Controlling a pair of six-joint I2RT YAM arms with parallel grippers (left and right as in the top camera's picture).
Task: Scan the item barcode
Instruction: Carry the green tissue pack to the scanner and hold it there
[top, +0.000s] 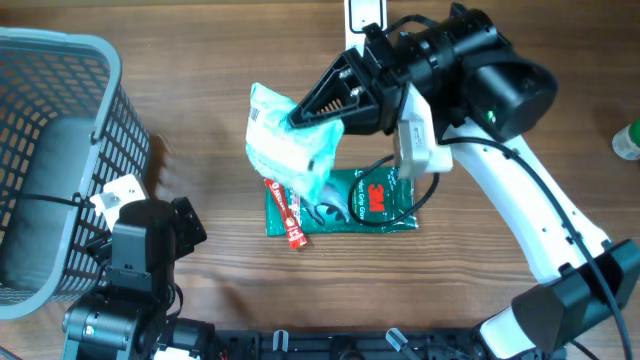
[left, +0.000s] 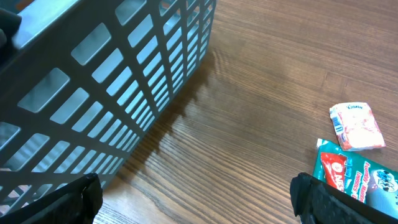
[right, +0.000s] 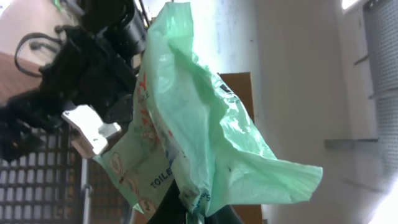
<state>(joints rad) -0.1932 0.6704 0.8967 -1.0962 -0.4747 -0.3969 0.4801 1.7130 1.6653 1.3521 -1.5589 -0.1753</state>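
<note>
Over the table's centre, in the overhead view, the pale green packet (top: 285, 150) was found clamped in the right gripper (top: 303, 117), long axis roughly 11 to 5 o'clock, at 2 o'clock from the left gripper (top: 175, 222). Nothing could be discerned inside the basket (top: 60, 60) at 9 o'clock. In the left wrist view, the jaws were seen spread wide, empty. In the right wrist view, the packet was pinched at 6 o'clock.
</note>
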